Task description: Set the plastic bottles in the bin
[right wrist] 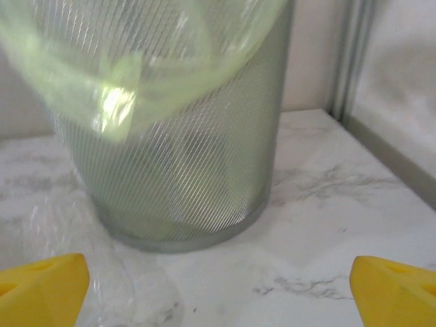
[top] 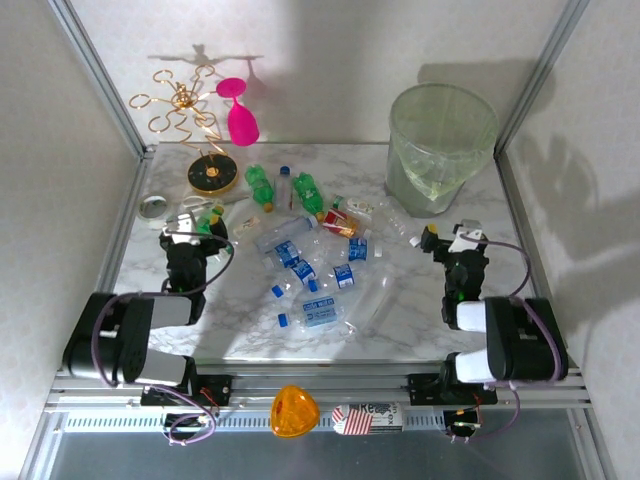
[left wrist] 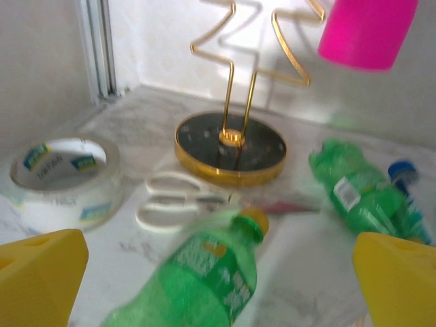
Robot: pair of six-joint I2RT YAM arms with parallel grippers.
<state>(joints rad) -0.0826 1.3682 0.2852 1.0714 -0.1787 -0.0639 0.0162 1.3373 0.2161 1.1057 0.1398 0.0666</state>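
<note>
Left gripper [left wrist: 218,293] stands spread wide, a green bottle [left wrist: 201,270] lying between its yellow fingers [left wrist: 41,276], with tape roll [left wrist: 63,178] and scissors [left wrist: 178,199] just beyond. Right gripper [right wrist: 218,289], likewise spread, faces the bin [right wrist: 191,170] near the table's [right wrist: 327,225] far right corner, a clear plastic bottle on the marble between, at the left. The plastic bottles [top: 305,265] lie scattered mid-table. Label print is too blurred to read.

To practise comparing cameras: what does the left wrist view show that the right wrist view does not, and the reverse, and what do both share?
Left wrist: a tape roll, white scissors, a gold stand's black base, a pink glass and two green bottles, the nearer just ahead of the open left gripper. Right wrist: the bin with its pale-green liner, ahead of the open right gripper. Both: marble table, yellow fingertips in the bottom corners.
</note>
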